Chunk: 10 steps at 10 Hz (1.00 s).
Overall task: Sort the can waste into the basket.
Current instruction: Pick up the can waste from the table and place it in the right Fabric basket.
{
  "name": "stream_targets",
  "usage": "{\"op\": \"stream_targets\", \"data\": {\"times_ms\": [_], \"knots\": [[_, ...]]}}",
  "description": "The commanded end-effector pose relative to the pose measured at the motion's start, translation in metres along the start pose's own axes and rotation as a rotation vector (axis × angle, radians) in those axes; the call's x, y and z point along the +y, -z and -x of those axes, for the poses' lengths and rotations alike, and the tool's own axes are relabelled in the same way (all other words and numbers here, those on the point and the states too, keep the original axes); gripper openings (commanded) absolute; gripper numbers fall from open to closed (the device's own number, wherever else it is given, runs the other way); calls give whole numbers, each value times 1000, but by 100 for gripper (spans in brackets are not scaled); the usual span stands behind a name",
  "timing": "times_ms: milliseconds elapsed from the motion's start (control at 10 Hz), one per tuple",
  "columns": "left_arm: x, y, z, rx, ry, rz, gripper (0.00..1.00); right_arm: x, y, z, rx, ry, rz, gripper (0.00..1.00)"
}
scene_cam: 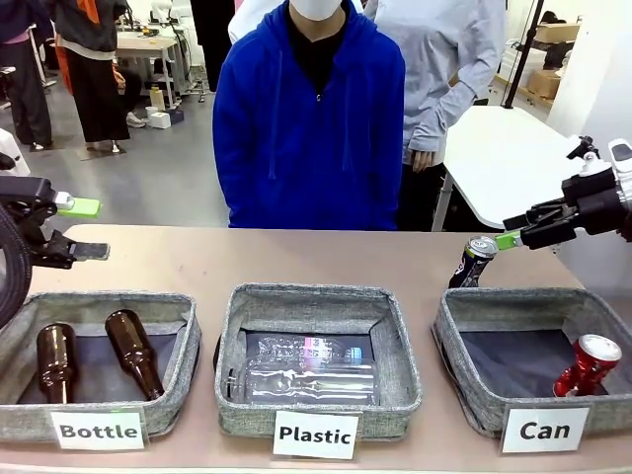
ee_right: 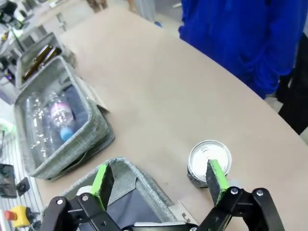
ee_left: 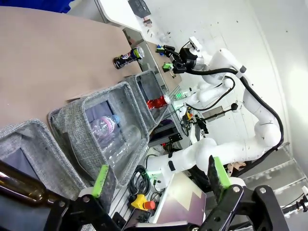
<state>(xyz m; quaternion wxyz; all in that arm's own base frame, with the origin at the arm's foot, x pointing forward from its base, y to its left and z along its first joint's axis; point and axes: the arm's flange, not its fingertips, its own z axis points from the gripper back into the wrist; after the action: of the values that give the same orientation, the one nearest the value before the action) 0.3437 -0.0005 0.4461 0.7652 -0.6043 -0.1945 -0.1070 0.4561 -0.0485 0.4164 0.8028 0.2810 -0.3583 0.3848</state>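
The dark can (scene_cam: 475, 262) with a silver top stands upright on the table just behind the "Can" basket's (scene_cam: 472, 393) back left corner. The red can (scene_cam: 589, 363) lies tilted inside that basket at its right side. My right gripper (scene_cam: 515, 235) hovers open just right of the dark can, above the basket's back edge. In the right wrist view the dark can (ee_right: 207, 156) sits right by the right-hand pad (ee_right: 216, 179), outside the gap, with the basket rim (ee_right: 126, 169) below. My left gripper (scene_cam: 81, 229) is open at the table's far left, holding nothing. The left wrist view shows both cans (ee_left: 127, 57) (ee_left: 157, 102) far off.
The "Plastic" basket (scene_cam: 233, 346) with clear bottles sits in the middle, and the "Bottle" basket (scene_cam: 188, 336) with two brown bottles is at the left. A person in a blue hoodie (scene_cam: 306, 128) stands at the table's far side. Bare tabletop (scene_cam: 296, 257) runs behind the baskets.
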Motion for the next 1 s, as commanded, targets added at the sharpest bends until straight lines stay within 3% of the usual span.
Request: {"op": "stream_targets", "data": {"times_ms": [0,200,600,900], "knots": [[-2,0,1,-10,8,1,100,-41,-24,12,-106,-23,-85,100],[-2,0,1,-10,8,1,100,-76,-54,36,-204,-104,-266,100],[-2,0,1,-10,8,1,100,-138,-26,72,-229,-245,-192,100],[-2,0,1,-10,8,1,100,-158,18,87,-167,-301,-176,100]]}}
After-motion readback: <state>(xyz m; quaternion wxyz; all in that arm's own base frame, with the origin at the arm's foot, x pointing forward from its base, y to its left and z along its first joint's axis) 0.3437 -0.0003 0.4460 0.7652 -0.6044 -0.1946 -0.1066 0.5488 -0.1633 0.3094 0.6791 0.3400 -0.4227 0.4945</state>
